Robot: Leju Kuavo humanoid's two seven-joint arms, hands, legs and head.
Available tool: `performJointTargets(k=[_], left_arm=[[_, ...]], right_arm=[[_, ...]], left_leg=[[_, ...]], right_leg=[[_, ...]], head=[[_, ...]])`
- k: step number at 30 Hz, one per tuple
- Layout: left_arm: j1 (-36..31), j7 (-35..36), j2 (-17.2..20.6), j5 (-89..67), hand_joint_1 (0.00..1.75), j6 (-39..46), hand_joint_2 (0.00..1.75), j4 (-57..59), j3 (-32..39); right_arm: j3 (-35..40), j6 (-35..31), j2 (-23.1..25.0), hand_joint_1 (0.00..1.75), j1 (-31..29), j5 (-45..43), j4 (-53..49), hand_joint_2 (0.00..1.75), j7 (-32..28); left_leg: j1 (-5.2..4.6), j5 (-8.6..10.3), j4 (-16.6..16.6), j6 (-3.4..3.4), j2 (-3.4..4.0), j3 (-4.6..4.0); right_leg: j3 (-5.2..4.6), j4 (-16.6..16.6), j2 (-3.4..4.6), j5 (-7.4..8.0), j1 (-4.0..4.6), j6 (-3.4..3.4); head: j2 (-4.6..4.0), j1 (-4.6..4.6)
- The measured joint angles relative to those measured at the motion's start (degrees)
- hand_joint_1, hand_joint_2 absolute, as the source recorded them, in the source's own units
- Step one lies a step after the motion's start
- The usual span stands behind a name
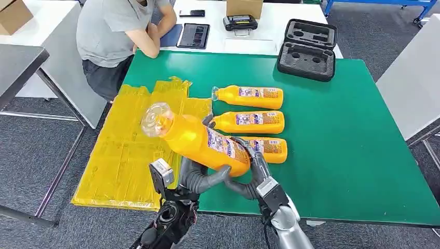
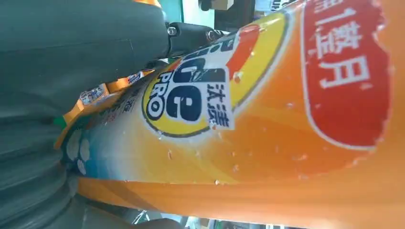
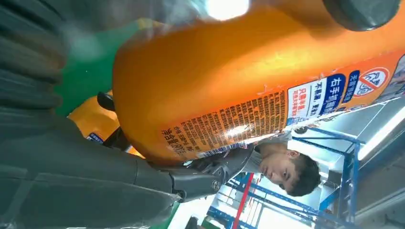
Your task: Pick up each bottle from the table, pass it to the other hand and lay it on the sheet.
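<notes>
In the head view, a raised orange bottle [image 1: 200,139] tilts across the lower centre, its clear cap toward the upper left over the yellow sheet [image 1: 119,155]. The left hand [image 1: 205,176] and the right hand [image 1: 254,166] both grip its base end. Three more bottles [image 1: 249,97] lie on the green table [image 1: 353,145] behind.

In the left wrist view, the bottle's label [image 2: 191,95] lies against the grey thumb [image 2: 81,52].

In the right wrist view, the thumb [image 3: 95,191] presses the bottle's underside, with a person [image 3: 286,169] at the lower right.

The held bottle [image 2: 267,124] carries a round yellow-edged badge reading "PRO" in white, with large dark-blue letters beside it, partly hidden. A red patch shows white characters "1整月". In the right wrist view its back label [image 3: 267,119] has fine print too small to read.
</notes>
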Motion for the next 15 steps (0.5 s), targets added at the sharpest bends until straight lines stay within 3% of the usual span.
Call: performJointTargets(k=[12,13,15], left_arm=[[0.18,0.0,0.0,-0.5,0.0,2.14,1.75,-0.2,0.52],[0.18,0.0,0.0,-0.5,0.0,2.19,0.0,-0.22,0.55],[0.18,0.0,0.0,-0.5,0.0,2.23,0.0,-0.22,0.55]], right_arm=[[-0.96,-0.22,-0.52,1.75,-1.32,-0.61,-0.04,1.75,0.0],[-1.09,-0.22,-0.59,1.75,-1.35,-0.7,-0.11,1.75,0.02],[-1.33,-0.24,-0.72,1.75,-1.37,-0.76,-0.11,1.75,0.02]], left_leg=[[0.0,0.01,0.0,0.0,0.0,0.0],[0.0,0.0,0.0,0.0,0.0,0.0],[0.0,0.0,0.0,0.0,0.0,0.0]], right_leg=[[0.01,0.0,0.0,0.0,0.0,0.0],[0.0,0.0,0.0,0.0,0.0,0.0],[0.0,0.0,0.0,0.0,0.0,0.0]], head=[[0.0,0.0],[0.0,0.02],[0.0,0.0]])
